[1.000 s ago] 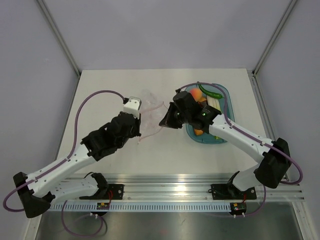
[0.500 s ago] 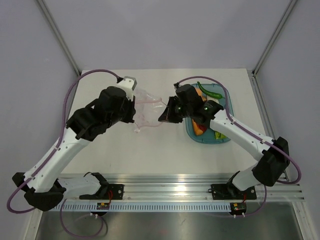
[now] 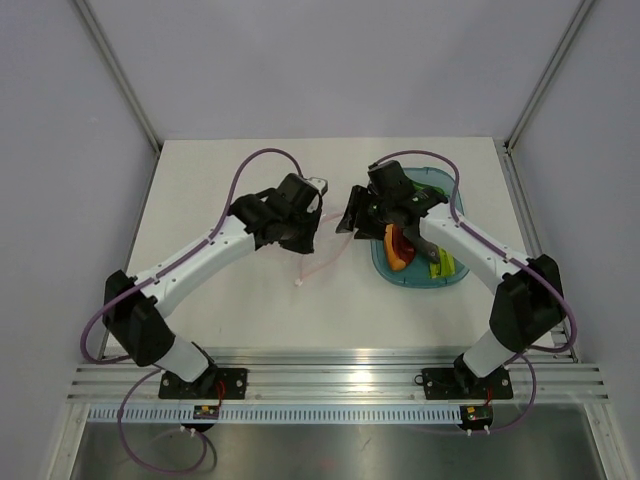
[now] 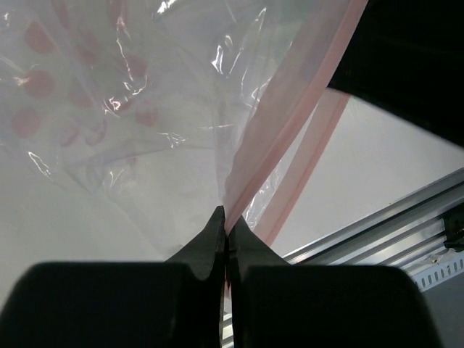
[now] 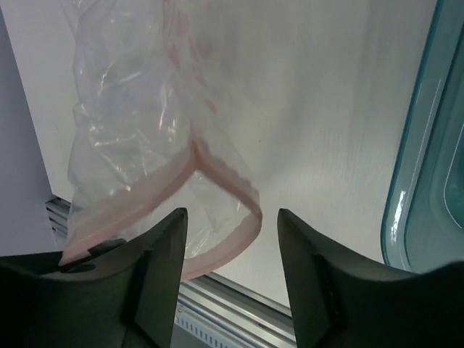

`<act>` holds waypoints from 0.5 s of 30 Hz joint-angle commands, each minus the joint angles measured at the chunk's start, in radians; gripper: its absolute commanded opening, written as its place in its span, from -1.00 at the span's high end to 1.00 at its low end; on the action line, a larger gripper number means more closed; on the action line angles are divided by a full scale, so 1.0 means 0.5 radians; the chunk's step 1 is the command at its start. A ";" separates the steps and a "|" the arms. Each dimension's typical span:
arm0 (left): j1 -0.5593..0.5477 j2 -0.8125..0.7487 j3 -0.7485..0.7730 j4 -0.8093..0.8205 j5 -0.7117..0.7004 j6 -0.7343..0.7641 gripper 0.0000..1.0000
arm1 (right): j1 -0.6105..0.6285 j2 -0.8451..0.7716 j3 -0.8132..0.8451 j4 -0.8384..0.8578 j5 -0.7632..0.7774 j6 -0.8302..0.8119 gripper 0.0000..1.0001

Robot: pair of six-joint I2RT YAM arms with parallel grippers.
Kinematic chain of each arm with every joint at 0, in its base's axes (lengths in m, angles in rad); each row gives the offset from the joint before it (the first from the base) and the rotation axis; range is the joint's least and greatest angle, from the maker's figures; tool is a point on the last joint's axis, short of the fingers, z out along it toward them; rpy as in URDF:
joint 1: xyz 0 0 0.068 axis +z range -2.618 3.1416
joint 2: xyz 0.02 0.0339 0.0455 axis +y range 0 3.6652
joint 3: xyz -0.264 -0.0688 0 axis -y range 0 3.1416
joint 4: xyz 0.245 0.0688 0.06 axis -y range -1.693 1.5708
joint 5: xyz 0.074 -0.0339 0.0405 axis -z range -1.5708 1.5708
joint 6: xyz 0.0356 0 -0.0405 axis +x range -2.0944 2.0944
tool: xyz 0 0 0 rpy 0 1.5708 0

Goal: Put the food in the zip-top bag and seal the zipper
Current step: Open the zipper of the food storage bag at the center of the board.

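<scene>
Pinching one lip of the bag [image 4: 130,109] at its zipper [image 4: 290,109] with the left jaws pressed together, probably to hold the mouth up off the worktop [image 3: 190,200] and steady for loading. Keeping the right jaws spread just before that mouth, with the curved zipper loop between them, likely having just let go of the other lip; impossible to tell whether still touching it. Leaving the food in the tray [image 3: 415,285] just right of the bag: wedge [image 3: 395,250], stalks [image 3: 441,266]; none seen inside the bag, so loading judged not begun. From the left wrist, showing the pinch itself, hidden beneath the arm from above. From the right wrist, showing the mouth gaping a little and the tray rim close alongside. From above alone, showing the food, and the bag hanging between both arms near mid-worktop.
</scene>
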 commanded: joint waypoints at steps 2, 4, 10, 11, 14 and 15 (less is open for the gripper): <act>0.002 0.137 0.259 0.029 0.063 0.015 1.00 | 0.010 -0.263 -0.018 -0.085 0.055 -0.155 -0.25; 0.002 0.171 0.293 0.004 0.072 0.031 1.00 | 0.010 -0.434 -0.058 -0.150 0.135 -0.185 -0.27; 0.008 0.236 0.379 -0.048 0.069 0.049 1.00 | -0.014 -0.837 -0.239 -0.337 0.677 -0.284 -0.36; 0.008 0.245 0.392 -0.057 0.066 0.049 1.00 | -0.033 -0.852 -0.261 -0.361 0.730 -0.287 -0.37; 0.008 0.303 0.471 -0.124 0.069 0.022 1.00 | -0.122 -0.853 -0.301 -0.386 0.776 -0.327 -0.39; 0.008 0.330 0.505 -0.149 0.084 0.009 1.00 | -0.146 -0.804 -0.304 -0.423 0.813 -0.339 -0.39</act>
